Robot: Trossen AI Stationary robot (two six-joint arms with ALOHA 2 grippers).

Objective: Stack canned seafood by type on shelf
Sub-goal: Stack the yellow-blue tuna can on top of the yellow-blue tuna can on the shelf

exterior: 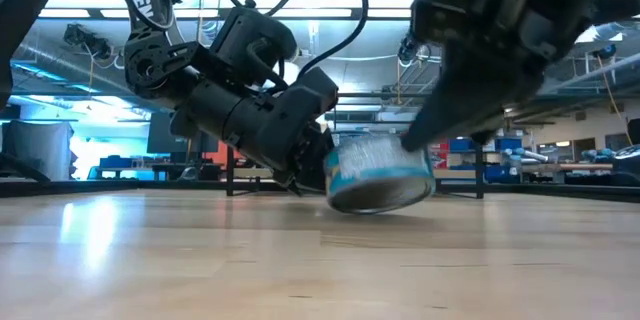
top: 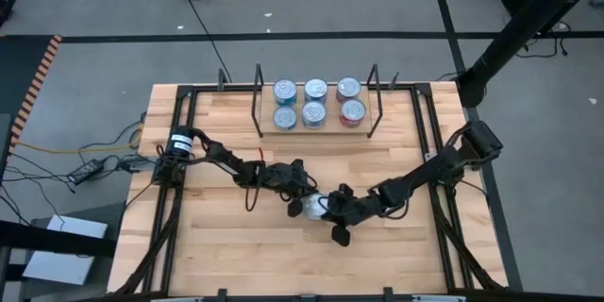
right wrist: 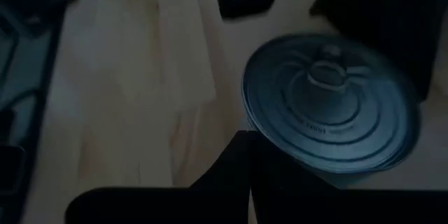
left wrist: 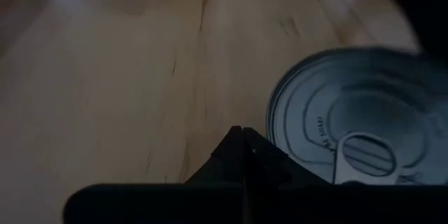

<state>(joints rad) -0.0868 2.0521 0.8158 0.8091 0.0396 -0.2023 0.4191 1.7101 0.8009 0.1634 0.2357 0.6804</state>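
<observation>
Seven tins of canned seafood are counted. Six stand on the shelf (top: 318, 130) at the far edge of the desk (top: 217, 255), in two rows of three between the two black wire uprights: the left pair (top: 285, 104) blue, the middle pair (top: 314, 101) teal-blue, the right pair (top: 350, 100) red. The shelf width is filled by the three columns.

The seventh, a loose tin (exterior: 380, 175) with a teal label, is seen well in front of the shelf, near the desk's middle, tilted with one edge lifted off the wood. It is flanked by both arms. The left gripper (top: 304, 196) is pressed against its left side, fingers (left wrist: 241, 155) closed together and holding nothing. The right gripper (top: 332, 209) is set against its right side, fingers likewise closed and empty.

Bare wood lies all around the loose tin.
</observation>
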